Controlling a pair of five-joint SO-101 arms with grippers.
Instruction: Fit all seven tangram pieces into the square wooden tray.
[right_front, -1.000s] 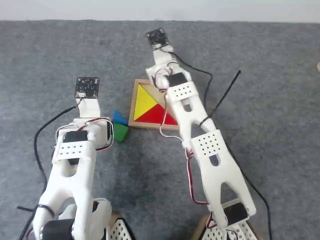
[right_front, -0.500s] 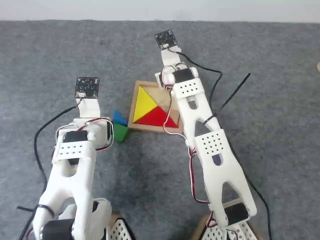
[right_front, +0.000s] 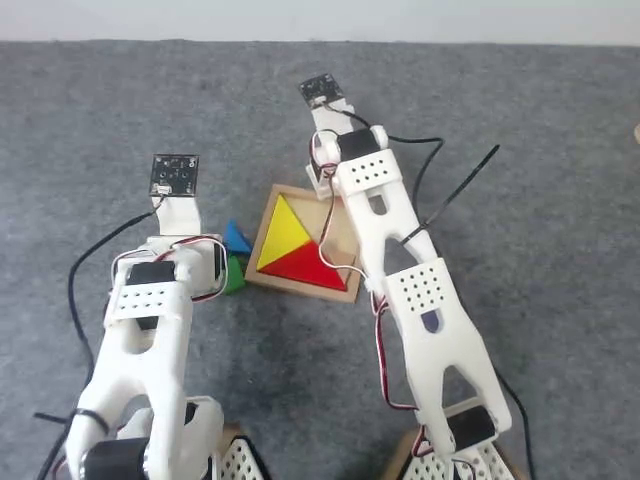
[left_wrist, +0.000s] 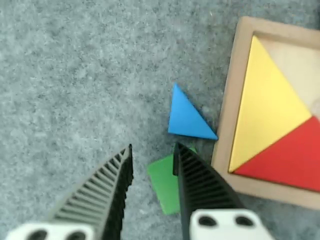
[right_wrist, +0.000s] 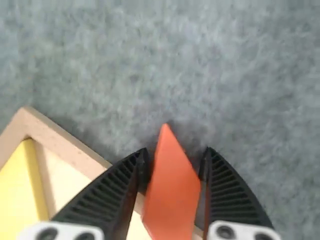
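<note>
Mat: grey, fuzzy, covering the table.
Wall: pale strip at 12 o'clock.
Tan object: 2 o'clock edge, unclear.

Soft, even light falls from above onto the grey mat, and the white arm shells look bright and matte. A wide, faint shadow lies on the mat back behind the left gripper, beside its arm. Just ahead of its parted fingers, the blue piece throws a thin dark edge, and the tray beyond glows pale. A soft dark patch surrounds the tip of the orange piece between the right gripper's open fingers.
</note>
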